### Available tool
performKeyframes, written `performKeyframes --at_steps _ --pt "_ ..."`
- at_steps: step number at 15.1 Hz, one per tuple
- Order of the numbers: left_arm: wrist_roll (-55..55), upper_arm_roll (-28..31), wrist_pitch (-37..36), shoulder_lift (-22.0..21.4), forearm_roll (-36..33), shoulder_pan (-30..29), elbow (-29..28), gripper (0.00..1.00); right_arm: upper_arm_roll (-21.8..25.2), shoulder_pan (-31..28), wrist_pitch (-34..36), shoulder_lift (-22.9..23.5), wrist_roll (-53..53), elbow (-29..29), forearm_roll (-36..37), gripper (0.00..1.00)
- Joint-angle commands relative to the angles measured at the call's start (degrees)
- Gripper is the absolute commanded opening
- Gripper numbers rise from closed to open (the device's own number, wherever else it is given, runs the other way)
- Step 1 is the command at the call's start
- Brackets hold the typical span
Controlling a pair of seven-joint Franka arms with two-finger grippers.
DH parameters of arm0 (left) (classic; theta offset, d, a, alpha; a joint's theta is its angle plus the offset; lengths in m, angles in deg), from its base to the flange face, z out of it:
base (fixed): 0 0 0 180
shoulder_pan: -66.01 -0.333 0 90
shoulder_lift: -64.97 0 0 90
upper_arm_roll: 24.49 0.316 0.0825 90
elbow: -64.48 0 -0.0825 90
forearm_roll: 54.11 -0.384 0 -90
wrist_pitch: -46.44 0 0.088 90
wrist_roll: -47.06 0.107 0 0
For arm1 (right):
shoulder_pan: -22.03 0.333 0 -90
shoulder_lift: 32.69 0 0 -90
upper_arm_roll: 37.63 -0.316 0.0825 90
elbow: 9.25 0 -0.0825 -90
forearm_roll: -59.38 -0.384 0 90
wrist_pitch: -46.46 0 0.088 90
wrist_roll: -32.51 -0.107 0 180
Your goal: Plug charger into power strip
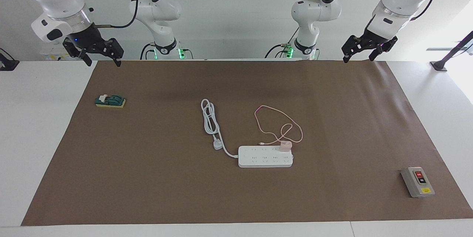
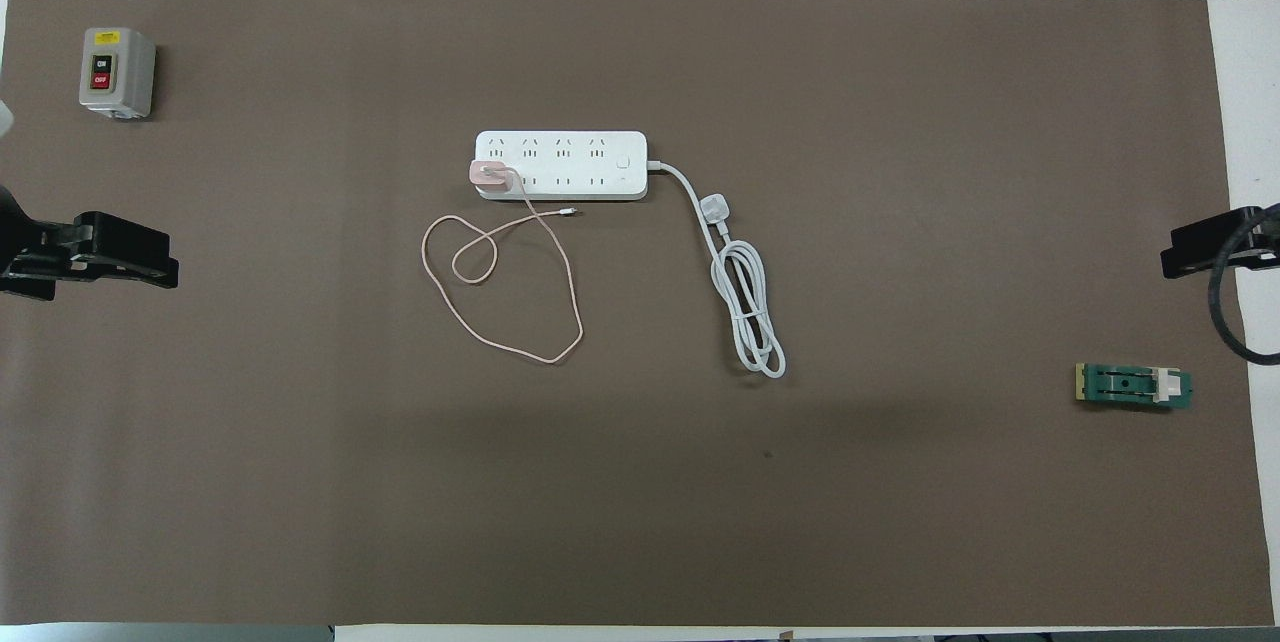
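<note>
The charger [image 1: 285, 146] is already seated on the power strip [image 1: 265, 156], at its left-arm end. Both grippers, left gripper [image 1: 363, 49] and right gripper [image 1: 99, 54], are held spread apart, empty. If anything's left, the cube should be pressed straight down.

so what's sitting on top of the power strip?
The pink charger stands on the power strip, at the end toward the left arm, on the socket row nearer the robots. Its body covers its prongs and the socket under it. Both grippers hang apart.
</note>
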Motion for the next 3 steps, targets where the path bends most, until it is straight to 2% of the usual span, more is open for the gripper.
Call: performKeyframes --at_steps 1,3 --pt "0.2 -0.5 -0.9 -0.7 0.5 -1.0 -0.3 1.0 -0.6 -1.0 0.5 -0.9 -0.5 0.5 0.3 1.0" --pt "0.3 -0.5 -0.9 -0.7 0.6 -1.0 -0.3 1.0 -0.6 -1.0 0.5 -0.9 -0.5 0.5 0.3 1.0"
